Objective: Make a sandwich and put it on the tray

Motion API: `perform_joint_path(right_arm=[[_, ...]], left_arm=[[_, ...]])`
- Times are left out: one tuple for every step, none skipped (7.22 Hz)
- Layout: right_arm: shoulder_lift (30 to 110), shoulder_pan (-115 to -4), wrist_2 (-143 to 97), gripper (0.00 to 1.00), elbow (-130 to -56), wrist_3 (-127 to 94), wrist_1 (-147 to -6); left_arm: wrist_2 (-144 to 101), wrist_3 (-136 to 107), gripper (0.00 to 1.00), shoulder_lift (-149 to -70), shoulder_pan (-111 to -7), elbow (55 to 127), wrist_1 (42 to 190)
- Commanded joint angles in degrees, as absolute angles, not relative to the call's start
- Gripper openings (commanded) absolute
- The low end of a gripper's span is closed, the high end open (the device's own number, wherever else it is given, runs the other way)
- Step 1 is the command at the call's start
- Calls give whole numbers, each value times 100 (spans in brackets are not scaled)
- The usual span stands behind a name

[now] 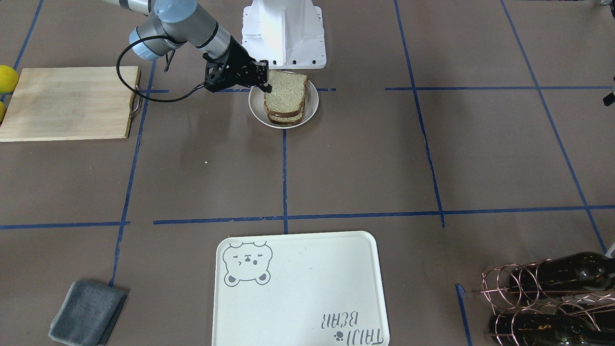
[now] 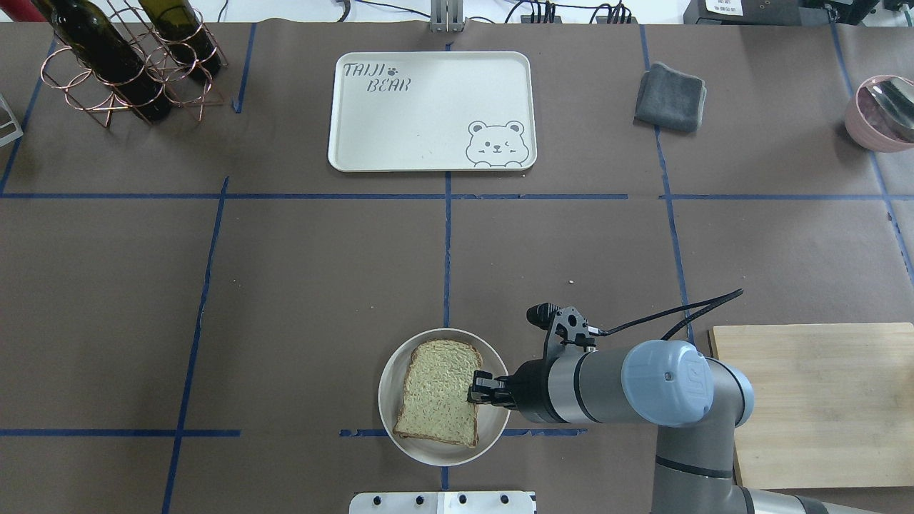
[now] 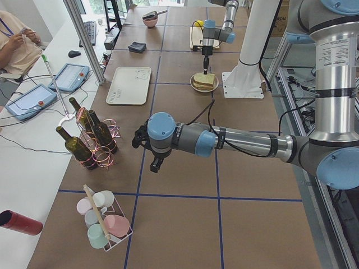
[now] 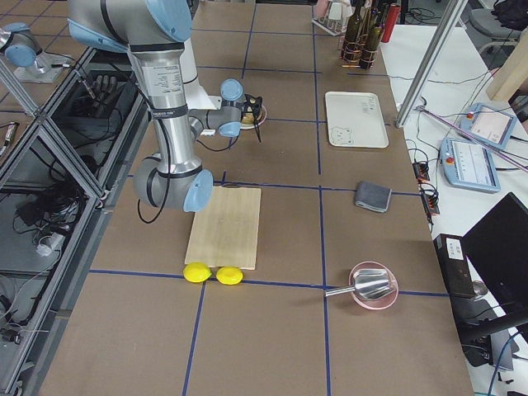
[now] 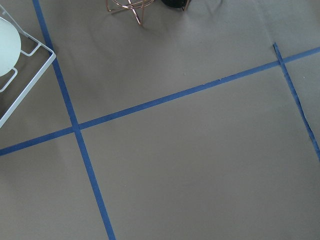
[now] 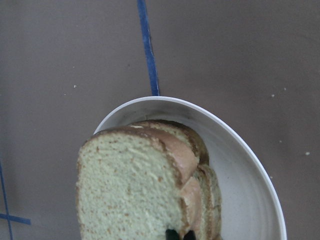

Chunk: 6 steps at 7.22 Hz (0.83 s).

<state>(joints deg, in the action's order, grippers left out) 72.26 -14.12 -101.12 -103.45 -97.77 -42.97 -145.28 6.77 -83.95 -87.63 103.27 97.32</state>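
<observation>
- The sandwich (image 1: pixel 284 103) is sitting on a small round white plate (image 1: pixel 314 98). The plate is resting on the brown tabletop (image 1: pixel 365 158) just in front of the robot's base.
- The right hand (image 2: pixel 477 391) is reaching in over the plate's rim, on the side facing the wooden board (image 2: pixel 814 400). Its fingers are pinching together on the crust edge of the top slice (image 2: pixel 439 389).
- The top slice is tilting up on the gripped side, while its far side is lying on the stack.
- A pale layer is showing between the slices, too small to name.
- The left hand (image 3: pixel 156 165) is hanging over bare tabletop well away from the plate. Its fingers are wide apart.
- The tray (image 2: pixel 428 107) is lying well apart from the plate, straight across the tabletop, with no sandwich on it yet.
- The bread is probably light and soft, so a slice held by one edge may bend or tear.
- The layers are likely loose and could slide apart in transit.
- Squeezing the whole stack gently across opposite crust edges seems the safer hold.
</observation>
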Motion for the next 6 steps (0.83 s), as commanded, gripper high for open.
perform_joint_path(right_arm=[[7199,-1406,-10064,90,-10336,-9791,-4411],[7181,-1432,-10055,100,-10362,-9791,-4490],[7198,-1554,-10089,100,-10458,-9791,-4491],[7320,-1764,-10099,100,-10642,-9791,-4596],[7739,-1975,-10133,100,-11035,-9791,-4814],[8169,-2378,-10404,100,-11431,-9782,-4982]], left_arm=[[-14554,668,100,-8402,-8728,10327,9738],[-14563,668,100,-8411,-8623,10336,9808],[-14781,598,100,-8411,-8265,10336,10070],[-15088,-359,100,-8446,-7835,10345,10377],[-15073,-1840,100,-8481,-7274,10301,11555],[-15038,-3612,89,-8490,-6607,10275,12819]])
